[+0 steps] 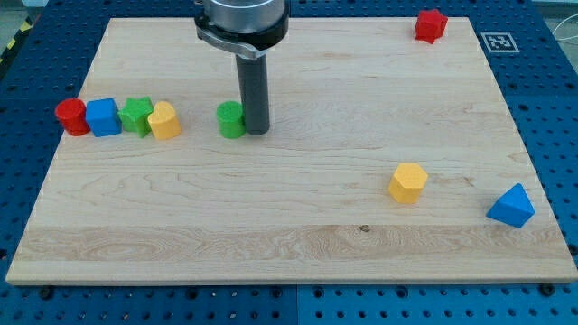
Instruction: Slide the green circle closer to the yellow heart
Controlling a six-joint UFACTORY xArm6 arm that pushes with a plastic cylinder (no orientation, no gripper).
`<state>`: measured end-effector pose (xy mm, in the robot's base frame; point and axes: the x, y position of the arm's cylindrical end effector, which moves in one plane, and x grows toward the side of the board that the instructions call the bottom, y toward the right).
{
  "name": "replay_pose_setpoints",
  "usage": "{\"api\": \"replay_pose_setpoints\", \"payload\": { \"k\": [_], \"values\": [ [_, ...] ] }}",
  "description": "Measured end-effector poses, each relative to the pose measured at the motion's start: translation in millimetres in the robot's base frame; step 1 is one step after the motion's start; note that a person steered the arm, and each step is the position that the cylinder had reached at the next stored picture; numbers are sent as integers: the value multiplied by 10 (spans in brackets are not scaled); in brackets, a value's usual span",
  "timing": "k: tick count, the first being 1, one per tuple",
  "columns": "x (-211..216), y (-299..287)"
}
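Observation:
The green circle [230,120] stands on the wooden board [289,226], left of centre. My tip [256,132] touches its right side. The yellow heart [164,120] lies a short way to the circle's left, with a gap of bare board between them. The heart is the right end of a row with a green star [137,116], a blue cube [103,117] and a red circle [70,117].
A yellow hexagon [408,182] sits at the lower right. A blue triangle [512,206] lies near the right edge. A red star [431,25] is at the top right corner, next to a marker tag [498,41].

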<state>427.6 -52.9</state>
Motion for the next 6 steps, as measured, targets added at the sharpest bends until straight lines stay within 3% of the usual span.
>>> {"api": "replay_pose_setpoints", "payload": {
  "k": [4,6],
  "values": [
    [0,-367],
    [-412,237]
  ]
}}
